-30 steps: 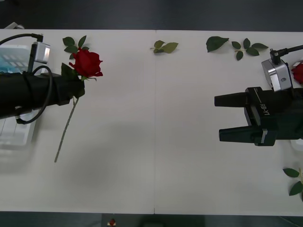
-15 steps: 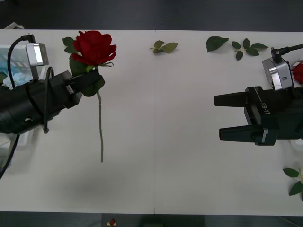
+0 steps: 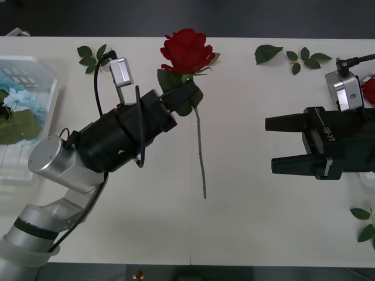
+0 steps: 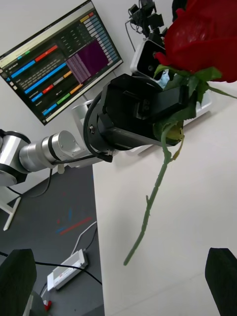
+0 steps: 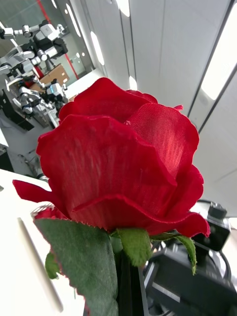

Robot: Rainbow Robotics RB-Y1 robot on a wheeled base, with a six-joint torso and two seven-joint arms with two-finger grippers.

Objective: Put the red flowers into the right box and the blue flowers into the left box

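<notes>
Above mid-table, left end effector (image 3: pixel 186 96) grips a red rose (image 3: pixel 187 50); right end effector (image 3: pixel 280 145) gapes.

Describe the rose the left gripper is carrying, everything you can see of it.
The red rose is an artificial-looking deep-red bloom with layered petals, green sepals and dark serrated leaves under the head. Its long thin green stem hangs free toward the table, slightly curved. The left gripper is shut on the stem just under the bloom, among the leaves, and holds it upright above the table's middle, facing the open right gripper. Nothing else touches it.
</notes>
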